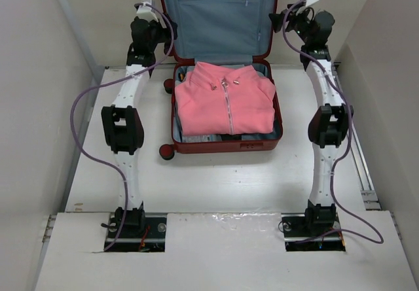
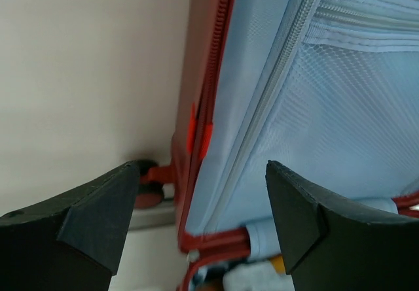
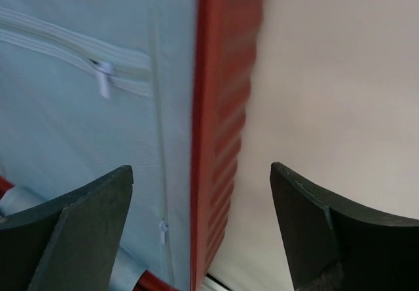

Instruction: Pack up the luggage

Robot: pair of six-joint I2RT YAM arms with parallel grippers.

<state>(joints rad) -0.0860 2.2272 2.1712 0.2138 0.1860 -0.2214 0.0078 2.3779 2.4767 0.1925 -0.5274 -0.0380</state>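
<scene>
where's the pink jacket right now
The pink jacket lies folded in the lower half of the open luggage, centre of the top view, midway between left and right.

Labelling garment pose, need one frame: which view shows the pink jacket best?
Top external. The pink jacket lies folded, wholly visible, zip up, in the lower half of the suitcase. Left wrist and right wrist show mostly the raised lid's red edge and blue lining, no jacket.

table [image 1: 229,180]: white, matte, flat | left wall [image 1: 29,108], right wall [image 1: 393,55], back wall [image 1: 111,16]: plain off-white panels, closed the table in on three sides | rail [image 1: 362,167]: grey metal strip, ran along the table's right edge | board [image 1: 222,261]: white, lay across the near edge | light: soft, even, faint shadows
</scene>
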